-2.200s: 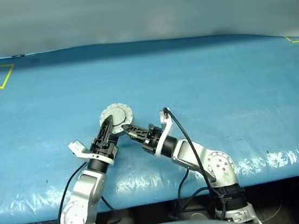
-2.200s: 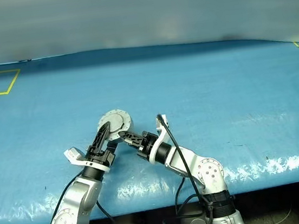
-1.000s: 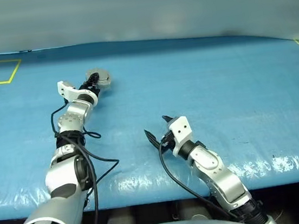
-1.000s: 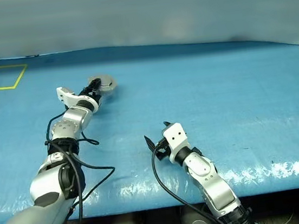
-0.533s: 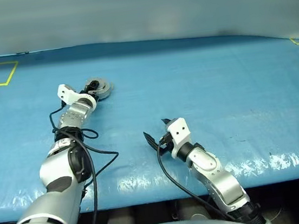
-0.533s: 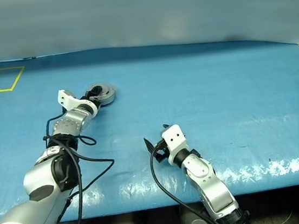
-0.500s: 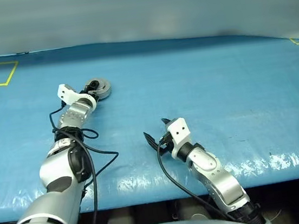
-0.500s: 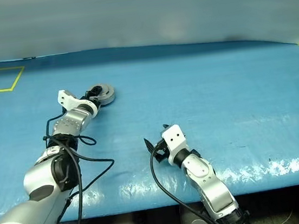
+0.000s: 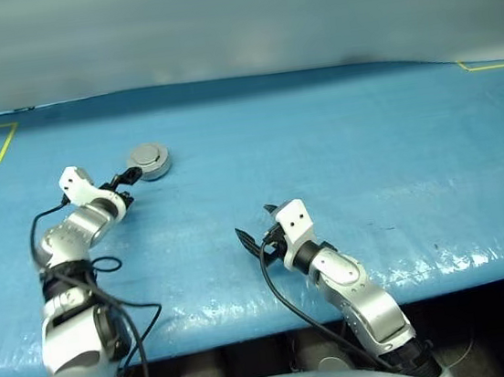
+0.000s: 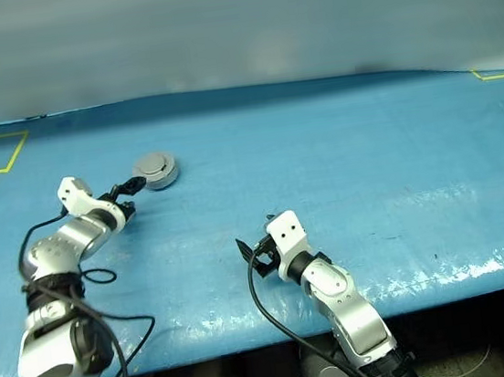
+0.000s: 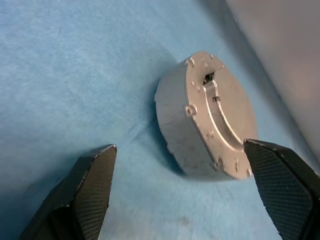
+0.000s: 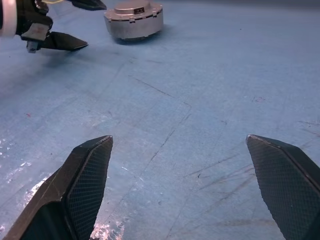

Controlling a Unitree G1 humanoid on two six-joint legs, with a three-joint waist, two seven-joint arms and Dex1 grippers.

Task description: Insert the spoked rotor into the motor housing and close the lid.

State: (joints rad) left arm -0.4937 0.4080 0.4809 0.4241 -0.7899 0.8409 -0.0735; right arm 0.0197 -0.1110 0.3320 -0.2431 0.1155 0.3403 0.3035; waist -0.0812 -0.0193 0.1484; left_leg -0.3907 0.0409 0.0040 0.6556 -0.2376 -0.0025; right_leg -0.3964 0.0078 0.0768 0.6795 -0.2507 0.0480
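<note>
Sitting closed on the blue desk (image 9: 338,141), the motor housing (image 9: 149,161) looks finished; left gripper (image 9: 124,179) and right gripper (image 9: 256,232), jaws spread, should clear it without nudging

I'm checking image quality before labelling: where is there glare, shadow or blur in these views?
Left eye view: white glare along the near edge of the blue plastic table cover; the background beyond the table is soft. Left wrist view: the closed round grey metal motor housing is fairly sharp and casts a soft shadow on the cover beside it; the far corner is blurred. Right wrist view: small glare patches near the fingers.
</note>
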